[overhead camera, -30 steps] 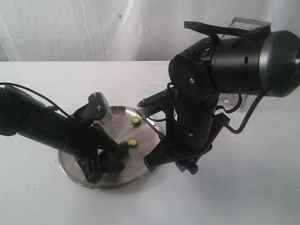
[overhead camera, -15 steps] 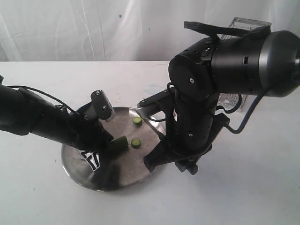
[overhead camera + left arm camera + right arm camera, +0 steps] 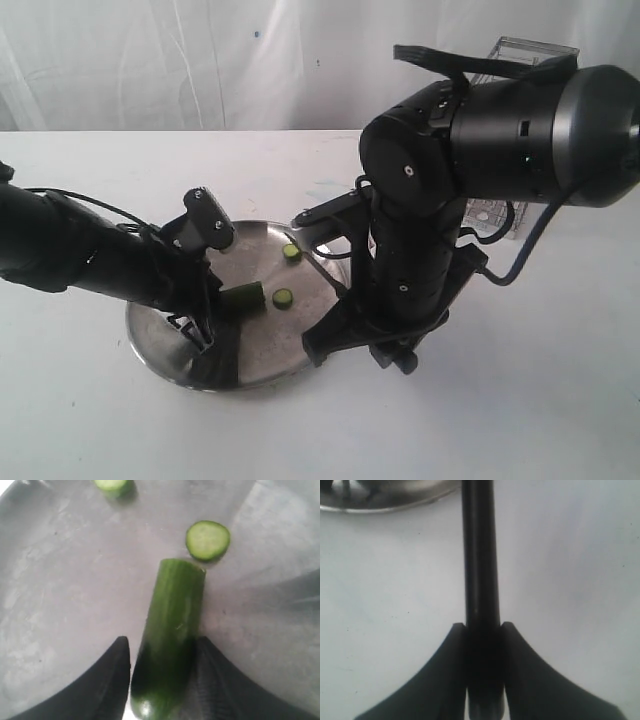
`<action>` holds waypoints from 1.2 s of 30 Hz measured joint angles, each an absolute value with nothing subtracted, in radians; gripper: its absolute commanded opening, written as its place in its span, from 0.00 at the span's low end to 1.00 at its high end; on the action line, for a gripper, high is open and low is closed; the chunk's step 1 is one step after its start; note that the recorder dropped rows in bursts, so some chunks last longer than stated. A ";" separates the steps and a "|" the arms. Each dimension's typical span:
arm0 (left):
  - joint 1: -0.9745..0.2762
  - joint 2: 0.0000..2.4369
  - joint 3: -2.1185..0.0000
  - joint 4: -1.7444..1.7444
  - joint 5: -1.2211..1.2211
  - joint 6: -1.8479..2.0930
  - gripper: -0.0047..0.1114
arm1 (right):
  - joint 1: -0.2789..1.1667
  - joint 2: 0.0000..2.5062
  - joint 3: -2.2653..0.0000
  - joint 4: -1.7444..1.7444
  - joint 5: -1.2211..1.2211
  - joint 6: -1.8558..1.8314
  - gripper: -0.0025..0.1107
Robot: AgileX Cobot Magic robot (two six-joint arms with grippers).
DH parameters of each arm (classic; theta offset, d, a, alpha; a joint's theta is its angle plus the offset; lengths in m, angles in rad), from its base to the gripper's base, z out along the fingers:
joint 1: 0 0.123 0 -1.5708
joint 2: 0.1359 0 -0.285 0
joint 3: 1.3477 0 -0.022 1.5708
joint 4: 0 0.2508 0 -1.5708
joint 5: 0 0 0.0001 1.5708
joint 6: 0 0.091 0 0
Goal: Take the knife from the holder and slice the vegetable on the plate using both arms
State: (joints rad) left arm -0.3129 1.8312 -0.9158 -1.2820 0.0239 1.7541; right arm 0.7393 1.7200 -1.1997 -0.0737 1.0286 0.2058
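A steel plate (image 3: pixel 150 345) lies on the white table. On it rests the vegetable (image 3: pixel 243 297), a dark green cucumber-like piece with one cut end. My left gripper (image 3: pixel 162 652) is shut on the vegetable (image 3: pixel 172 625), with its fingers (image 3: pixel 107 680) pressed against the rounded end. Two cut green slices (image 3: pixel 283 297) (image 3: pixel 291 252) lie beside it on the plate (image 3: pixel 60 580). My right gripper (image 3: pixel 482 630) is shut on the black knife (image 3: pixel 480 555), which points toward the plate's rim (image 3: pixel 380 505). The bulky right arm (image 3: pixel 430 200) hides much of that gripper in the exterior view.
The wire holder (image 3: pixel 525 50) stands at the back right, mostly hidden behind the right arm. The left arm (image 3: pixel 70 255) lies low across the left of the table. A white curtain closes off the back.
The left gripper has drawn the vegetable back and to the left across the plate. The plate has slid slightly back. The right arm has hardly moved.
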 measured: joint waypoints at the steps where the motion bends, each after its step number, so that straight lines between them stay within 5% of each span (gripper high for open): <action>1: -0.313 1.831 -0.916 -1.296 0.011 1.754 0.43 | 0.739 1.720 -1.200 -0.065 1.029 0.206 0.02; 24: -0.313 1.736 -0.974 -1.349 0.132 1.608 0.43 | 0.739 1.720 -1.200 -0.040 1.025 0.210 0.02; 27: -0.313 1.673 -0.974 -1.389 0.117 1.597 0.32 | 0.739 1.720 -1.200 -0.040 0.990 0.210 0.02; 31: -0.313 1.637 -0.974 -1.397 0.058 1.593 0.04 | 0.739 1.720 -1.200 -0.038 0.940 0.210 0.02; 36: -0.313 1.634 -0.974 -1.420 0.054 1.583 0.04 | 0.739 1.770 -1.202 -0.015 0.849 0.195 0.02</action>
State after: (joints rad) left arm -0.3129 1.6344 -0.9737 -1.4198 0.0541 1.5833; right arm 0.7393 1.7699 -1.2022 -0.0151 0.8494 0.1949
